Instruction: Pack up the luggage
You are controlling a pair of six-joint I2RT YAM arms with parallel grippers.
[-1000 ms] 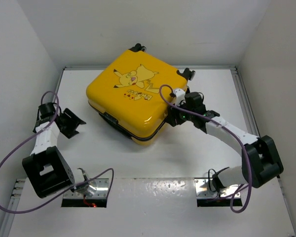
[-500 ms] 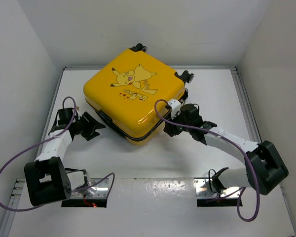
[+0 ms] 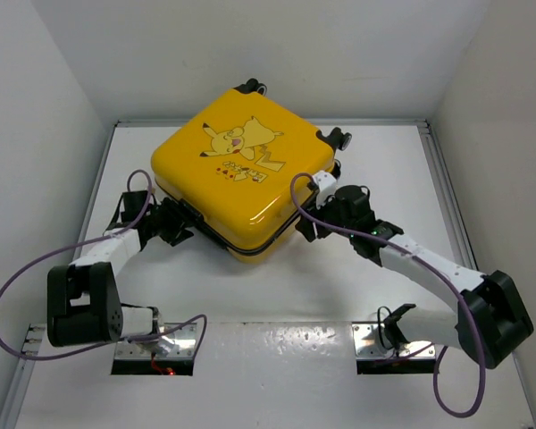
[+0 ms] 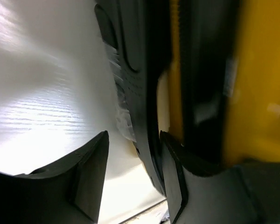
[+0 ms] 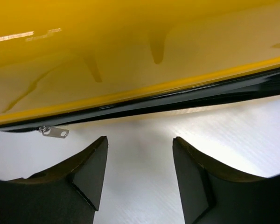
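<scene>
Yellow luggage point(image 3: 241, 179) on table point(image 3: 277, 286) between white walls point(image 3: 54, 98), left gripper point(image 4: 133, 154) and right gripper point(image 5: 139, 147) parted at its sides

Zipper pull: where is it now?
Right wrist view, left side: the zipper pull sits at the black zipper band of the luggage, just left of the left pincer's tip.

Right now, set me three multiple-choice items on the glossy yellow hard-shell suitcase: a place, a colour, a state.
1. Where is the yellow suitcase?
A) flat on the white table, between the left gripper and the right gripper
B) on the left arm's base
C) standing on its wheels

2. The band around its seam is
A) red
B) black
C) white

3. The right gripper is
A) shut on the suitcase
B) open, empty
C) shut, empty

Key: 1A, the top view shows it lying between them; 2B, a dark line under the yellow shell; 3B, jaws apart over bare table.
</scene>
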